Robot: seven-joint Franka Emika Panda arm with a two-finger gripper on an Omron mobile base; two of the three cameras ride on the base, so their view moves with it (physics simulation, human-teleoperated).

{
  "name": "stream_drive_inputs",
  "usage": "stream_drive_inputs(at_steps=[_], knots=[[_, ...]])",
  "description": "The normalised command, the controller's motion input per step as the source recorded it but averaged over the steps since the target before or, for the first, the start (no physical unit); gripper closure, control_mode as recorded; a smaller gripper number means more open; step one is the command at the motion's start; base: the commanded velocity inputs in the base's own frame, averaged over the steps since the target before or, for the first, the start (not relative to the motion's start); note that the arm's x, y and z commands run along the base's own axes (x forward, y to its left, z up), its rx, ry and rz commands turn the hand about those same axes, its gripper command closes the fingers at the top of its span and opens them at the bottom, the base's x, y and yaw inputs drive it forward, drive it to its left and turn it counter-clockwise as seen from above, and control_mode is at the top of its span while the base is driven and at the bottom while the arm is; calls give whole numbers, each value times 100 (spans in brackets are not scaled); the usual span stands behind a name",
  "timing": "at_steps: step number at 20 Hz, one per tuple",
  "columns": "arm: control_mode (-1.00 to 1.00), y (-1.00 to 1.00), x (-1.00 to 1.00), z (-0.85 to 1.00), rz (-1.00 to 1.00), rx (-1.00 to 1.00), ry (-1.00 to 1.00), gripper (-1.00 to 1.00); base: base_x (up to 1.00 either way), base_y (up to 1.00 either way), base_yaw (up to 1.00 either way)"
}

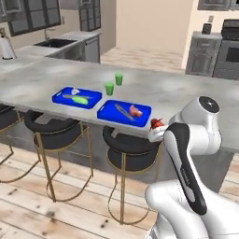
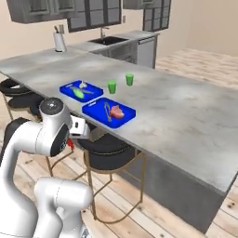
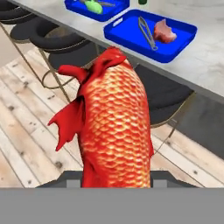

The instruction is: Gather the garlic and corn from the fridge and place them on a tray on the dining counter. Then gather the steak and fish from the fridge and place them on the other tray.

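The desk (image 1: 186, 93), a long grey marbled top on dark cabinets, runs across both base views, with black round gold-legged stools (image 1: 51, 133) tucked under its near edge. The white arm (image 1: 186, 158) stands off that near edge, above the wooden floor. Two bright-blue trays lie side by side close to the near edge. The first tray (image 1: 59, 97) carries the light-green corn (image 1: 80, 100), a tiny off-white garlic (image 1: 75, 91) bulb and a thin grey utensil. The other tray (image 1: 106, 113), just beside it toward the arm, carries the red steak (image 1: 135, 111) and a pair of grey tongs (image 1: 123, 112). Two upright green cups (image 1: 114, 83) stand behind the trays, nearer the middle of the desk. The gripper (image 3: 116, 183) is clenched on the fish (image 3: 114, 127), a red-orange scaled body with red fins; in the hand view the fish rises from between the fingertips, held off the near edge of the desk, short of the other tray and above the stools. In the left base view a small red part of the fish shows at the arm's end, just beside the desk's near edge.
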Motion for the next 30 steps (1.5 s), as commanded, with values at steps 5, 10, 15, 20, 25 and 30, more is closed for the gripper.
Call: stream_drive_inputs(at_steps=[5, 10, 15, 20, 25, 30], knots=[[100, 0, 0, 0, 0, 0, 0, 100, 0, 97, -59], [100, 0, 0, 0, 0, 0, 0, 100, -1, 93, -62], [100, 0, 0, 0, 0, 0, 0, 100, -32, 100, -48], [100, 0, 0, 0, 0, 0, 0, 100, -30, 89, -43], [100, 0, 0, 0, 0, 0, 0, 100, 73, 33, -9], [100, 0, 0, 0, 0, 0, 0, 100, 43, 12, 4]])
